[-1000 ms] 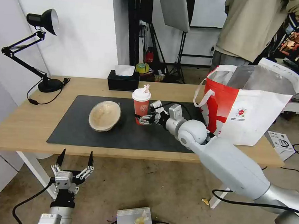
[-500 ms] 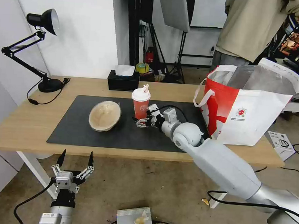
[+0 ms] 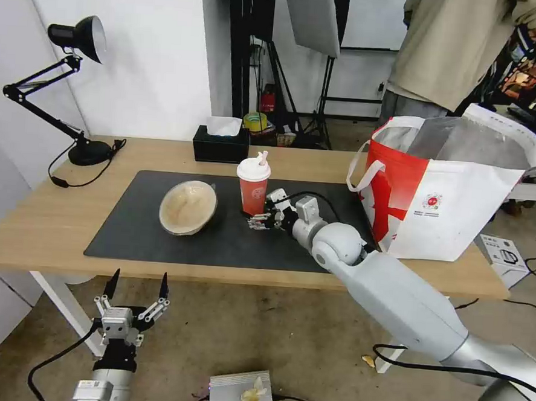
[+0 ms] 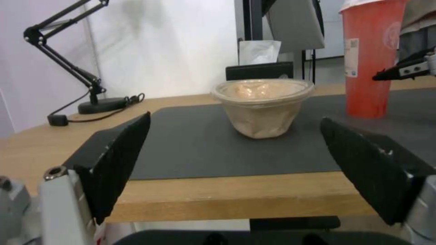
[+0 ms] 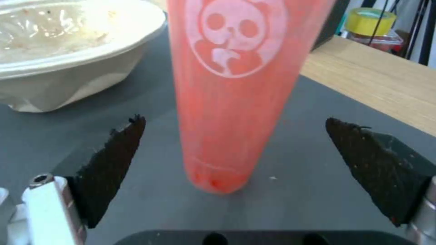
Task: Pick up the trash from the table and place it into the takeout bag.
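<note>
A red cup (image 3: 252,188) with a white lid and straw stands upright on the dark mat (image 3: 156,242) of the table (image 3: 48,223). My right gripper (image 3: 261,215) is open at the cup's lower part. In the right wrist view the cup (image 5: 231,95) stands between the spread fingers (image 5: 113,160) with gaps on both sides. A beige pulp bowl (image 3: 188,206) sits on the mat to the cup's left. The takeout bag (image 3: 455,206) stands open at the table's right end. My left gripper (image 3: 136,289) is held open in front of the table's front edge, facing the bowl (image 4: 263,105).
A black tissue box (image 3: 221,144) sits at the table's back edge behind the cup. A black desk lamp (image 3: 78,37) stands at the back left. On the floor are a small white box (image 3: 504,254) to the right and a silver box (image 3: 241,392) in front.
My right gripper has shifted slightly around the cup's lower part, staying open. The cup, the bowl and my left arm have held their places.
</note>
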Tool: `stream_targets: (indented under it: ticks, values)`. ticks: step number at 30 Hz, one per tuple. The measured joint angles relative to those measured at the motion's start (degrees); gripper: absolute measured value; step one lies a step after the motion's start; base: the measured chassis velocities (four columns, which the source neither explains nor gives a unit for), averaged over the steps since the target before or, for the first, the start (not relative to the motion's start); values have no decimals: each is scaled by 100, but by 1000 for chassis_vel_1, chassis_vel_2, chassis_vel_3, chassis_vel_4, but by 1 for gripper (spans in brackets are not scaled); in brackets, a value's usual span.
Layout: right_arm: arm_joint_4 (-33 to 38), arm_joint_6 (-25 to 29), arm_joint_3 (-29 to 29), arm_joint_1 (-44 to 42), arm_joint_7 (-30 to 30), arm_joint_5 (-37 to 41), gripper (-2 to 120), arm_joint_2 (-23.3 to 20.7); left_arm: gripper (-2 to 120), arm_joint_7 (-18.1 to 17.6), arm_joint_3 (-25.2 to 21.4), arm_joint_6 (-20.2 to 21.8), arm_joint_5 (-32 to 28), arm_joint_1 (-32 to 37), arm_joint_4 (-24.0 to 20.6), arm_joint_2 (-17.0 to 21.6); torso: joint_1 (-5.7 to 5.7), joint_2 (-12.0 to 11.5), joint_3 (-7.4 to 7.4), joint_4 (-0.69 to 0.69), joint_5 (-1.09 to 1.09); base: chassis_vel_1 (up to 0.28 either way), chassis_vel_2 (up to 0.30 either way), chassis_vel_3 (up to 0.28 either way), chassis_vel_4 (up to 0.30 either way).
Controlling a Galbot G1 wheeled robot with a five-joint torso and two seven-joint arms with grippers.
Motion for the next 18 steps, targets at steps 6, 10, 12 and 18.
stream_targets:
  ticks: [6,10,12,18]
  values:
    - [52,-8,55,-55,12,-20,100,-61,100,2,29,0,11,-17,23,0,0,0,0,0,0,0,0,0,0]
    - [70,-10,78,-97,15,-41,100,-85,100,3,32,0,19,-20,28,-1,0,0,0,0,0,0,0,0,0]
    - [47,-10,99,-106,15,-59,100,-82,100,4,33,0,23,-11,30,-3,0,0,0,0,0,0,0,0,0]
    - [-79,70,103,-89,5,-83,100,10,100,6,37,0,30,-7,63,-4,0,0,0,0,0,0,0,0,0]
